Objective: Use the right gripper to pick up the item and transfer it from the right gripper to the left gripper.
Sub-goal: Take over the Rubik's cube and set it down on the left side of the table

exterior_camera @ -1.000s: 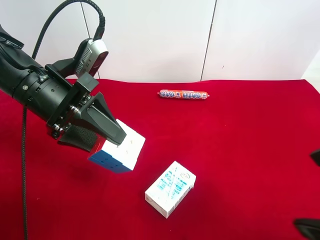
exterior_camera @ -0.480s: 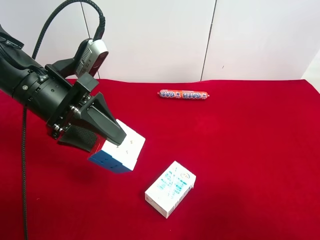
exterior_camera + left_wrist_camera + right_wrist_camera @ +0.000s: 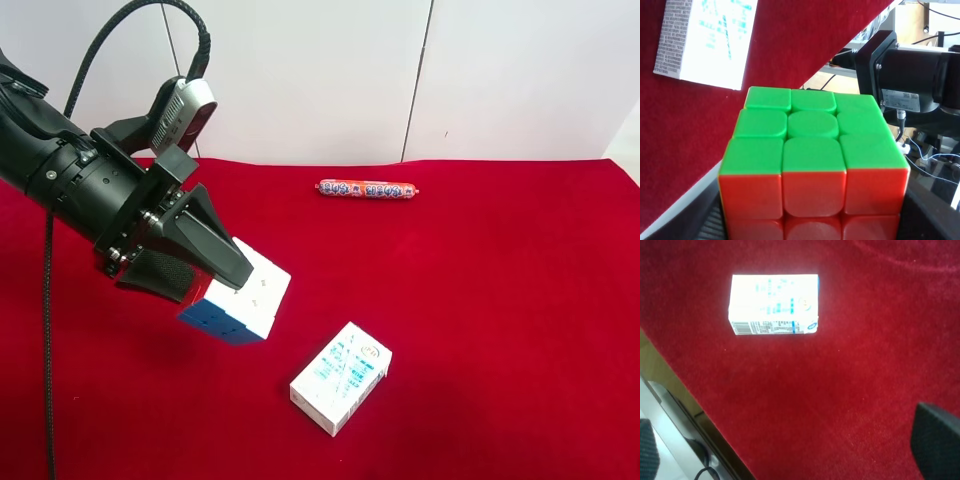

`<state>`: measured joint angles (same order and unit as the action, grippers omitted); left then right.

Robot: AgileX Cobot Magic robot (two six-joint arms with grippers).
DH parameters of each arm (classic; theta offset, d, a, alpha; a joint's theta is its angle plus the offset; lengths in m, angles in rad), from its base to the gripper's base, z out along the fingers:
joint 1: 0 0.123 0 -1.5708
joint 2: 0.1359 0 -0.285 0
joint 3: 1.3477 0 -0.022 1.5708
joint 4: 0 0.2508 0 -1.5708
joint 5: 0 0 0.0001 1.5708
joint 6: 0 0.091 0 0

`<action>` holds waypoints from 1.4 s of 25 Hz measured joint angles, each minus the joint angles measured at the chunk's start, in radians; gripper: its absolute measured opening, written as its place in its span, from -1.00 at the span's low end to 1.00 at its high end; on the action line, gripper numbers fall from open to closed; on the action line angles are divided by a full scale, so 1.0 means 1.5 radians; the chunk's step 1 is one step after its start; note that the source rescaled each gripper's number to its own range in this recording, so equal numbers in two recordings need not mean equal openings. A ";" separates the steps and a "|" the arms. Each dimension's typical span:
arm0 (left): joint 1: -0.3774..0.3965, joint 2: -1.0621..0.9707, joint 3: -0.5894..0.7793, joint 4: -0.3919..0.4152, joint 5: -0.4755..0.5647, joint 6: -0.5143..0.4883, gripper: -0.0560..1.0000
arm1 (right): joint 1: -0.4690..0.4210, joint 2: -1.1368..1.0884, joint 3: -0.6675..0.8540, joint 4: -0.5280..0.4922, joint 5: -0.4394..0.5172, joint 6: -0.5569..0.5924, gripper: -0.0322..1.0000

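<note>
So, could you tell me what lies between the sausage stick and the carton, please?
Only bare red cloth lies between the sausage stick and the carton, as the exterior high view shows.

The cube (image 3: 812,170) fills the near view, green face above an orange-red one. Beyond it, a carton (image 3: 705,42) lies on red cloth (image 3: 790,50).

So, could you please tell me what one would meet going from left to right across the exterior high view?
The left hand gripping the puzzle cube → the white-and-blue carton → the orange sausage stick, whose end reaches furthest right.
</note>
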<state>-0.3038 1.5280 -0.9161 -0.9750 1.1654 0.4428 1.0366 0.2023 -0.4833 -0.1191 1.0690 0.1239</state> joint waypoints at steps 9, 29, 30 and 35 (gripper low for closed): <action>0.000 0.000 0.000 0.000 -0.016 0.000 -0.86 | -0.041 -0.002 0.000 0.001 -0.002 0.000 1.00; 0.000 0.000 0.000 0.002 -0.070 0.106 -0.86 | -0.554 -0.136 0.002 0.002 -0.002 0.000 1.00; 0.000 0.000 0.000 0.005 -0.086 0.107 -0.86 | -0.554 -0.136 0.002 0.002 -0.002 0.000 1.00; 0.000 0.000 -0.002 0.093 -0.175 0.069 -0.86 | -0.554 -0.136 0.002 0.002 -0.002 0.000 1.00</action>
<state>-0.3038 1.5280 -0.9184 -0.8353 0.9034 0.5470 0.2062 -0.0018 -0.4804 -0.1168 1.0661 0.1239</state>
